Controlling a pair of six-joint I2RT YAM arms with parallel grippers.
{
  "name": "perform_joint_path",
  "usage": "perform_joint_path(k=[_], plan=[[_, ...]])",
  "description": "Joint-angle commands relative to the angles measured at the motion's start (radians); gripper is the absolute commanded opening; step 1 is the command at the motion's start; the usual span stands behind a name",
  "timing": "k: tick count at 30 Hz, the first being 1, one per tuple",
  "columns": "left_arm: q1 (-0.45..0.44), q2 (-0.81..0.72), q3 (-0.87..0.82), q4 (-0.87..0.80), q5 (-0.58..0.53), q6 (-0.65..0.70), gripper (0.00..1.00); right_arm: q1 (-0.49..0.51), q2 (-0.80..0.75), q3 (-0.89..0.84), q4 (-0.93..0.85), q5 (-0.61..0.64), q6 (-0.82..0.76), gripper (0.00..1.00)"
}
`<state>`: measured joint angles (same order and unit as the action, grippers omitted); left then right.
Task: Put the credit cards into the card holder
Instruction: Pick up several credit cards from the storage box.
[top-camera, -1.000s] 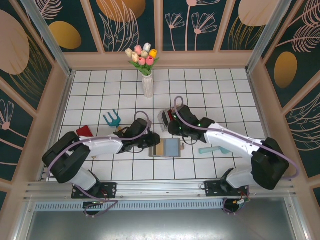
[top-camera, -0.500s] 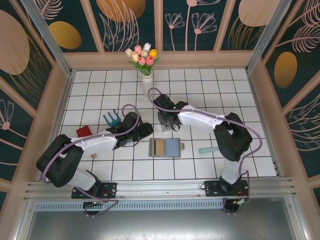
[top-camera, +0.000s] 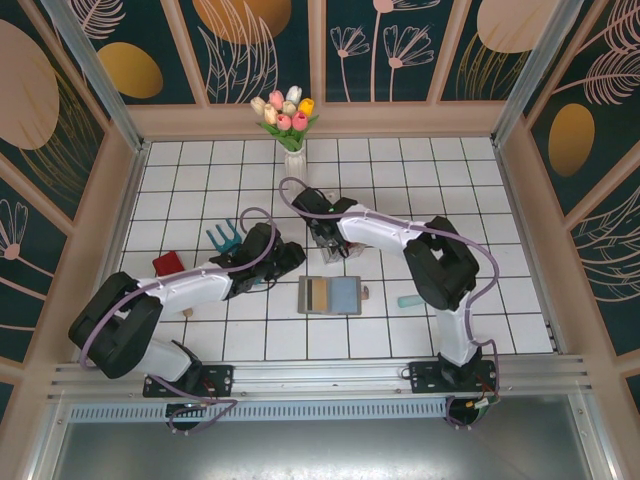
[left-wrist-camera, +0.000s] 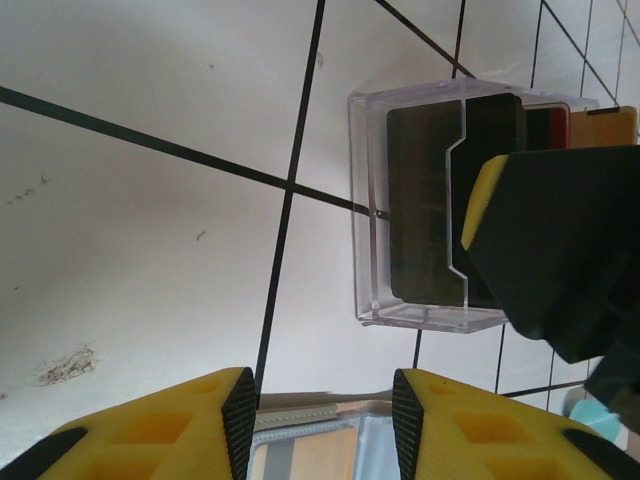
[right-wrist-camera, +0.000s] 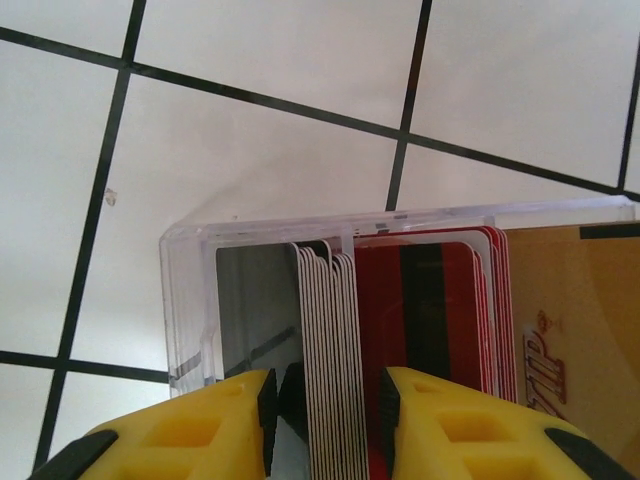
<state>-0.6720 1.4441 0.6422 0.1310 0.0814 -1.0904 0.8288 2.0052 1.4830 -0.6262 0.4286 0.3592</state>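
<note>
hovering with the right pincer released, yellow fingers straddling the upper edges of the credit cards and clamping none. finding those cards standing on edge inside a clear rack: pale-edged ones packed tight, red ones with a dark stripe beside them, a tan one at the far side. holding the left pincer released as well, gripping nothing, just left of the rack and aiming at it. finding the card holder lying open and flat on the white tiled counter, showing tan and blue slots, near the rack on the arm-base side, not touching it. spotting farther out a teal rake, a red block and a vase of tulips.
</note>
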Motion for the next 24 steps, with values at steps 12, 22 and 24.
perform_joint_path(k=[12, 22, 24], plan=[[0.010, -0.039, -0.028, 0.027, -0.034, -0.023, 0.44, 0.026, 0.003, 0.059, -0.112, 0.186, -0.027, 0.31], [0.010, -0.023, -0.026, 0.038, -0.016, -0.027, 0.44, 0.026, -0.019, 0.059, -0.115, 0.185, -0.035, 0.24], [0.011, -0.023, -0.026, 0.039, -0.015, -0.026, 0.44, 0.025, -0.022, 0.057, -0.113, 0.191, -0.038, 0.24]])
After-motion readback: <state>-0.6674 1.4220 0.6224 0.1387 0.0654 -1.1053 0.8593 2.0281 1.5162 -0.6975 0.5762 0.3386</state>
